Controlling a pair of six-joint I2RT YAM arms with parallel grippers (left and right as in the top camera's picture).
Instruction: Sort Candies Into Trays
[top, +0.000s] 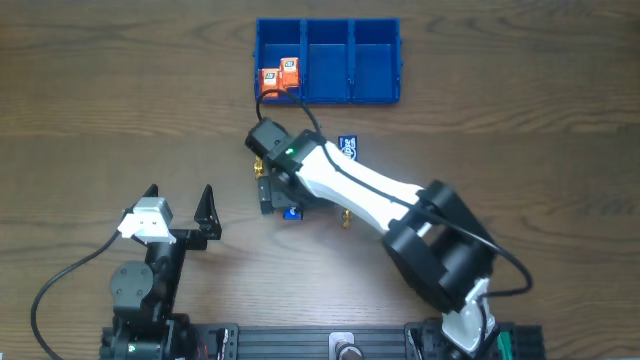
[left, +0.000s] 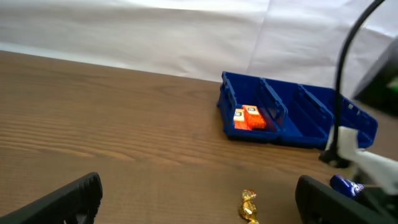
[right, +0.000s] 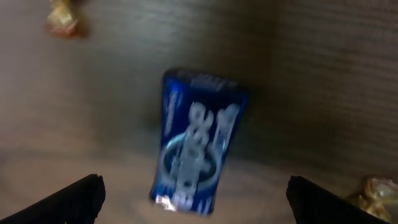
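The right claw (right: 194, 181) is spread wide, its two dark fingers (right: 68, 200) standing well apart on either side of a blue foil-wrapped candy (right: 196, 149) without touching it. The claw has hold of nothing. The candy lies flat on the wooden desk (top: 520, 130), near the desk's middle.

Two small gold-wrapped candies lie near it on the desk, one (right: 65, 18) beyond one end of the blue wrapper and one (right: 373, 194) beside the other finger. A second blue wrapped candy (top: 348, 148) lies just beside the right arm's white link, between the arm and the tray.

The blue plastic tray with three compartments (top: 377, 98) sits by the desk's far edge, about midway along it. Two orange wrapped candies (top: 280, 75) rest in the compartment at its left end.

The left claw (top: 179, 192) hangs over the desk's near left part, fingers wide apart and empty, well clear of the candies.
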